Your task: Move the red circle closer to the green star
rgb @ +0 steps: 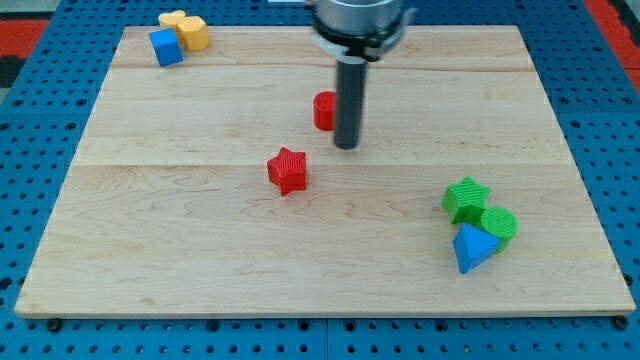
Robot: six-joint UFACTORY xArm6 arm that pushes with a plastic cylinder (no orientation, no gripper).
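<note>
Red circle sits upper-middle of the table, partly hidden behind the rod. No jaws on this arm, just a rod; my tip is down just right of the red circle, touching or nearly, can't tell. Red star lower left of my tip. Green star well apart at view's right, bunched with green cylinder and blue triangle. Top left: blue cube beside yellow block.
</note>
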